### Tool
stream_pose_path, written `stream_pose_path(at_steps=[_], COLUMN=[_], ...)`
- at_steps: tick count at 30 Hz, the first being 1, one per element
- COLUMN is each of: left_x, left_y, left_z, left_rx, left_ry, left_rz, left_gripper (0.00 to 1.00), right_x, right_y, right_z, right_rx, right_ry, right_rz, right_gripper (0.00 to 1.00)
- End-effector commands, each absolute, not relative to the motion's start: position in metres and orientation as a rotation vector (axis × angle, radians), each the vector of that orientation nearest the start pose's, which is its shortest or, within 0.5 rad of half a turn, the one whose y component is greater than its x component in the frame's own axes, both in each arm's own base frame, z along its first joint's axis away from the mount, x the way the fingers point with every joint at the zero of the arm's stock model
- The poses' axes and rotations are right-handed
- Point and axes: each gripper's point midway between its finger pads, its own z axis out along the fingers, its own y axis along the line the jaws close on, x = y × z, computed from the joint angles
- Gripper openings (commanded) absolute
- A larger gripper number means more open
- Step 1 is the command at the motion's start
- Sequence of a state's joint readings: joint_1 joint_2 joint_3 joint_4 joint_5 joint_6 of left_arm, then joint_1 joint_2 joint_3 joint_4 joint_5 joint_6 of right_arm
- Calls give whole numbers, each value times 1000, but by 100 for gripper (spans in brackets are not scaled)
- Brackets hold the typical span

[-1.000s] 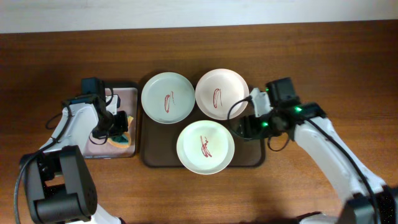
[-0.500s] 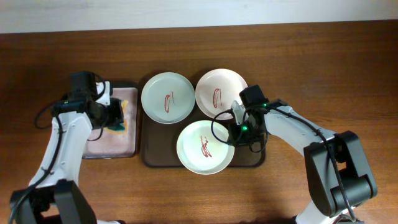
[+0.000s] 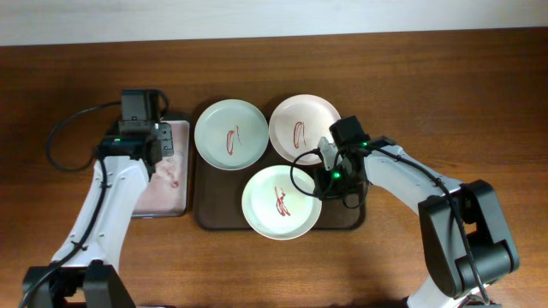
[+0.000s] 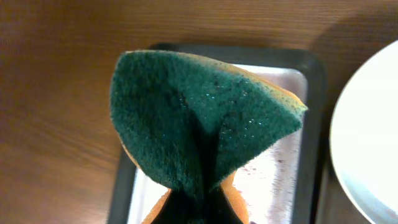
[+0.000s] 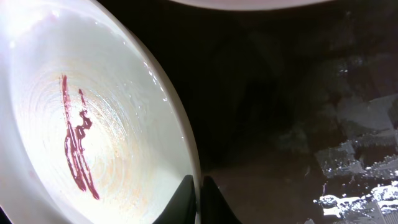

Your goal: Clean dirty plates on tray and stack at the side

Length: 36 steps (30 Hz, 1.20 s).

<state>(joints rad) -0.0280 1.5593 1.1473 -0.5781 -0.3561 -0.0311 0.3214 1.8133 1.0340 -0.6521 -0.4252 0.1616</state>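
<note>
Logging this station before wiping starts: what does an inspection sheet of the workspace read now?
Surface: wooden table.
Job's things: front plate, rear-left plate, rear-right plate, all red-smeared, on the dark brown tray.
Clutter: small tray, red smudges, left of it.
Grippers: left gripper shut on green sponge above small tray; right gripper pinching front plate's rim.
Cables: black cable looping left of small tray; another beside right gripper.
Surroundings: white strip beyond table's far edge.

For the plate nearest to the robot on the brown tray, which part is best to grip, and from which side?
Grip the raised rim on the right edge of the front plate, coming from the right. The plate is shallow and lies flat, so only its thin rim fits a claw; the right claw pinches it there.
</note>
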Motion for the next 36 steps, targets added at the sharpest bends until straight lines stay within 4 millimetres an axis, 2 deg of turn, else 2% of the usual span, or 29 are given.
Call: stream_pose_path(at_steps=[1,14,17,19,24,29,32,36], left_x=[396,391,389,386,368,349,340,332], left_y=[62,58,52,45,38,21,7,-5], left_z=[169,165,159,150,114,74,57,45], left_rx=[-189,-209,-198,-194,-210,-168,-141,-121], left_ry=[2411,2428,2461,2492,2585,2673,2716,2744], left_rz=[638,627,573,520,460,326,214,119], left_gripper=[0,0,0,0,0,0,0,0], right_x=[296,297,297,297,297,296,296,296], right_y=[177,177,177,177,177,177,177,177], right_z=[15,15,15,15,15,15,15,15], right_rx=[-294,-293,-293,-293,-292,-292,-293,-292], right_ry=[3008,3007,3007,3007,3008,3008,3008,3009], right_rz=[702,702,702,702,702,703,703,703], right_gripper=[7,7,7,7,4,4,4,4])
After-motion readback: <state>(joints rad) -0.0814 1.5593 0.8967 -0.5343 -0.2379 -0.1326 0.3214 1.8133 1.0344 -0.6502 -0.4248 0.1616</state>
